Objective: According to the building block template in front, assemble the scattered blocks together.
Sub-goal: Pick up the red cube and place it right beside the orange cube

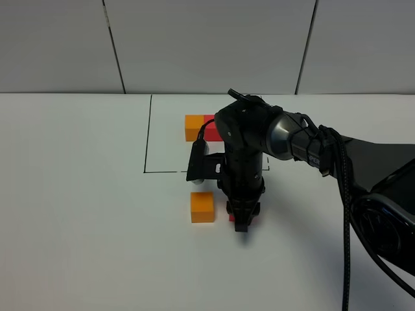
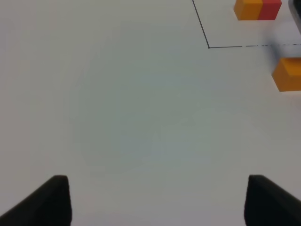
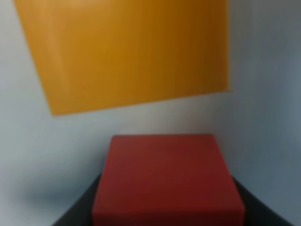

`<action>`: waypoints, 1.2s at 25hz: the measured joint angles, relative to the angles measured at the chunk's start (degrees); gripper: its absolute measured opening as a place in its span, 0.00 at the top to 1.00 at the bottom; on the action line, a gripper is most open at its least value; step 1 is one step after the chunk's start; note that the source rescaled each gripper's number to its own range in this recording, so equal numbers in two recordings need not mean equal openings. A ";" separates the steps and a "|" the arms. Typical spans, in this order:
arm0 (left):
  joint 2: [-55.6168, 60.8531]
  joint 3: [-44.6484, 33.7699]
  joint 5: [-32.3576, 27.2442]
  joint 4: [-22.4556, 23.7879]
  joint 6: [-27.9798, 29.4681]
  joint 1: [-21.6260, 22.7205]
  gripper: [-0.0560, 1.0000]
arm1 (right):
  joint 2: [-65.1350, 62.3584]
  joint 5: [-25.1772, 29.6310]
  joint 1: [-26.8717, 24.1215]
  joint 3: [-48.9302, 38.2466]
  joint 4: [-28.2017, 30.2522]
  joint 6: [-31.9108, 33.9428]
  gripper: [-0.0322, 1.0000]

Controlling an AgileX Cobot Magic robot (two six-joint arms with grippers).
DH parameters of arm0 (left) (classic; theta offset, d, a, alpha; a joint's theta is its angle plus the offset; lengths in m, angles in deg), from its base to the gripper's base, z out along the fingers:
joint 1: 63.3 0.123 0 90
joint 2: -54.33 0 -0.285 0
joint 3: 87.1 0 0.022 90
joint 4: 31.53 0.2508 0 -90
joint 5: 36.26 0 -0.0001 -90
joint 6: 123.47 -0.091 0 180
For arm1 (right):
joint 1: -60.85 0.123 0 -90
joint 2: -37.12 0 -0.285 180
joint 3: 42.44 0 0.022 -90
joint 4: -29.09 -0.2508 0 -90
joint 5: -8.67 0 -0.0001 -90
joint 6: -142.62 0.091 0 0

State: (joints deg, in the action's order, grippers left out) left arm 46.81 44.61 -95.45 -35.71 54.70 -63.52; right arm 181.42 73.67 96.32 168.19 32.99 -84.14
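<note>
SETTING: robotics lab bench — plain, staged look | SURFACE: white tabletop marked with a thin black drawn rectangle | BACKDROP: blank white wall panels split by dark seams | EQUIPMENT: black robot arm, cable looped along it, reaching in from the right | PROPS: small orange cube just beside it

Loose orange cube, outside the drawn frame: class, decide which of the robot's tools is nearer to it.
Right. The right tool, shut on the red cube, sits just beside the loose orange cube, with a gap between them. The left tool hangs open over the table, far off.
</note>
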 joint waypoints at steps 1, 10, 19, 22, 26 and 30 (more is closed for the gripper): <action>0.00 0.00 0.00 0.00 0.00 0.00 0.05 | 0.12 0.00 0.12 0.19 0.13 -0.08 0.96; 0.00 0.00 0.00 0.00 0.01 0.00 0.05 | 0.12 0.00 0.93 0.31 0.01 -2.87 0.96; 0.00 0.00 0.00 0.00 0.01 0.00 0.05 | 0.12 -1.65 0.93 0.31 0.06 -4.75 0.96; 0.00 0.00 0.00 0.00 0.06 0.00 0.05 | 0.12 -1.93 0.93 0.31 0.06 -4.94 0.96; 0.00 0.00 0.00 0.00 0.06 0.00 0.05 | 0.70 -1.68 0.93 0.79 0.16 -4.99 0.96; 0.00 0.00 0.00 0.00 0.06 0.00 0.05 | 0.70 -1.57 0.93 0.89 -0.02 -4.99 0.96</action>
State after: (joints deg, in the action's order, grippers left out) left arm 46.81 44.61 -95.45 -35.71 54.76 -63.52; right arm 182.12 72.10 97.25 169.08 32.97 -89.13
